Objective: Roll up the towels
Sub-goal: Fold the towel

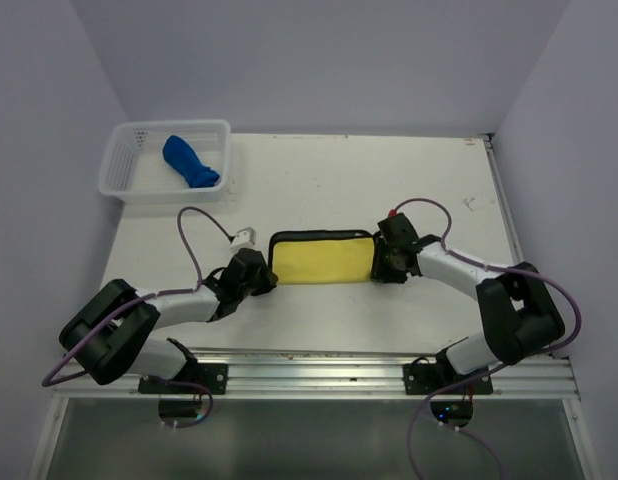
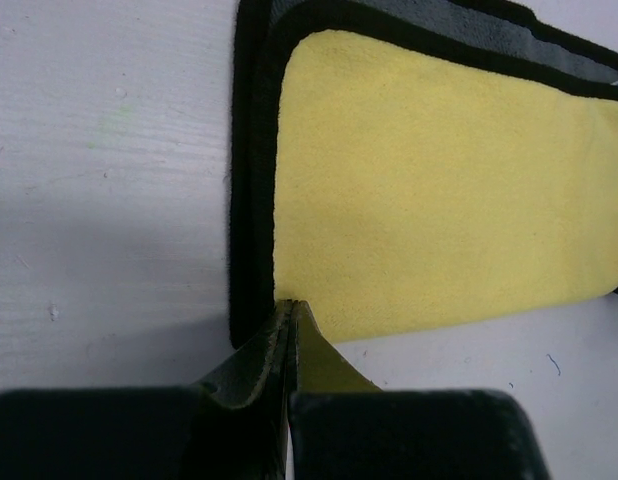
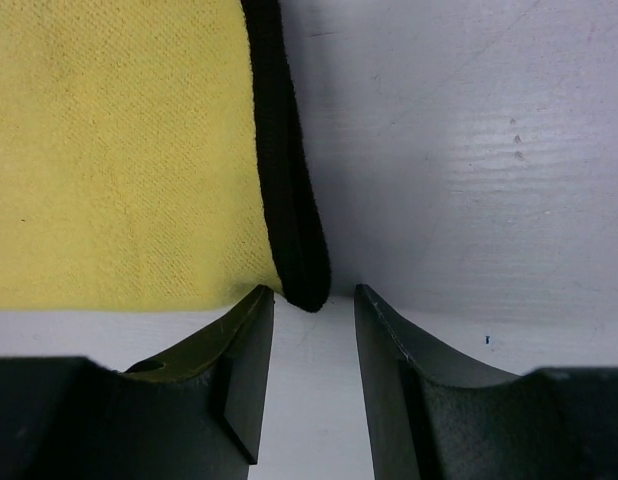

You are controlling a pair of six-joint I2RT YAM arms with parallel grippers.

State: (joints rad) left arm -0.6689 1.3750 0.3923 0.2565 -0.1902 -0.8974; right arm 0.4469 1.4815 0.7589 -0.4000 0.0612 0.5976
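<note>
lying flat on white table (image 1: pixel 319 190), yellow towel (image 1: pixel 322 260), pale walls (image 1: pixel 309 60)

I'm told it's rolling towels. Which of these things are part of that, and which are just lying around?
Part of the job: yellow towel, blue towel.
Just lying about: white mesh basket, which holds the blue towel.

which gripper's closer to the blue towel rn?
Left. Left gripper is at the yellow towel's left end, nearer the blue towel in the basket; right gripper is at the yellow towel's opposite end, farther off.
</note>
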